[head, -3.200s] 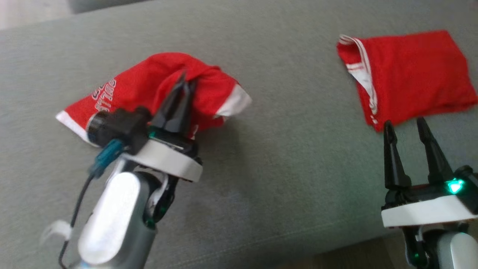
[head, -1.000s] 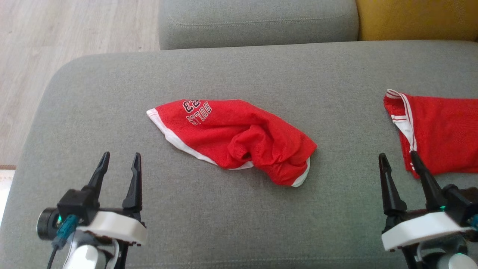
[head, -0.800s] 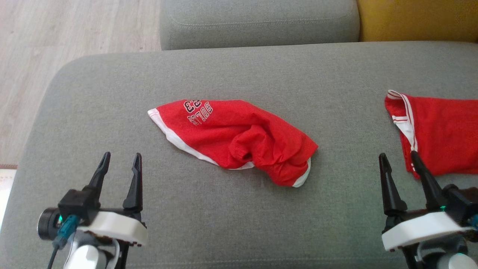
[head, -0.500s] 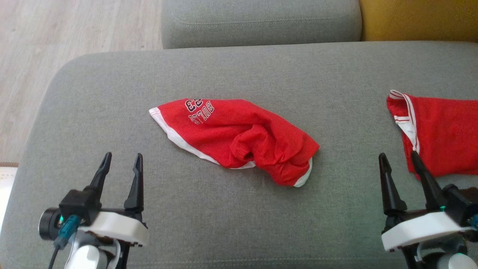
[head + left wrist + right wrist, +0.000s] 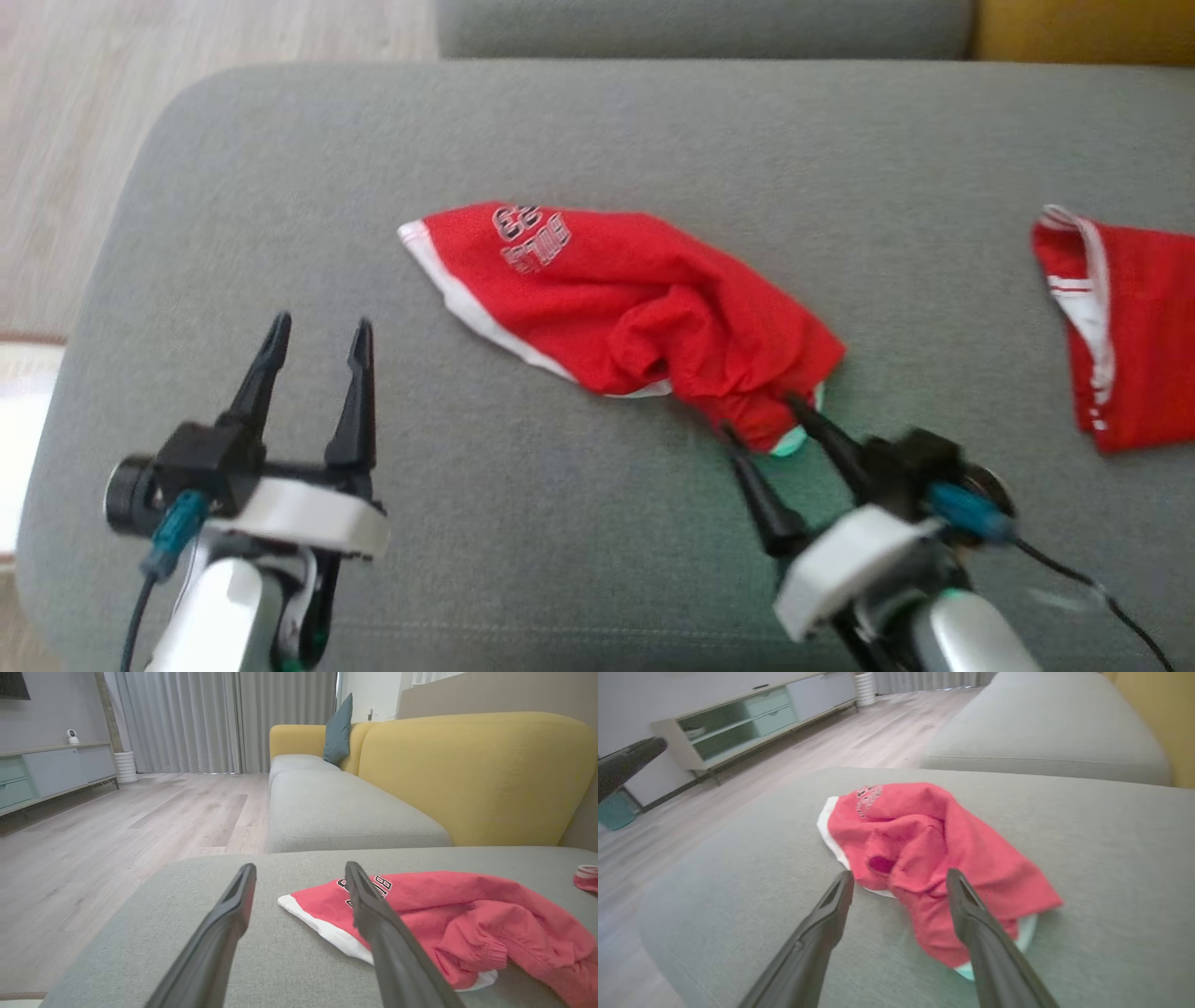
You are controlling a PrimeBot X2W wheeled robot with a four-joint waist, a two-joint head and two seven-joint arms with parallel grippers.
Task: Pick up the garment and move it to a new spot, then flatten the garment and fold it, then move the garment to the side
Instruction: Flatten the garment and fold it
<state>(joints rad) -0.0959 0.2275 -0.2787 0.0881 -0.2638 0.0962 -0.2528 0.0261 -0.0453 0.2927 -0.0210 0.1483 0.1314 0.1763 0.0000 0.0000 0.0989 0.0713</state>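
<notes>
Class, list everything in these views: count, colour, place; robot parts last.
seat cushions: several, grey, in a row
crumpled garment: one, red, white trim, middle of nearest cushion
second garment: one, red, white stripes, same cushion's right end
backrest: one, yellow, behind the seats
pillow: one, teal, against the backrest
floor: one, pale wood, left of the sofa
sideboard: one, grey-green, along the wall
left gripper: one, black, open, over bare cushion
right gripper: one, black, open, at crumpled garment's near corner

Soft, even daylight lights every view; shadows under the garment (image 5: 635, 299) are faint. The head view is smeared by motion blur, and the right wrist view looks soft.
</notes>
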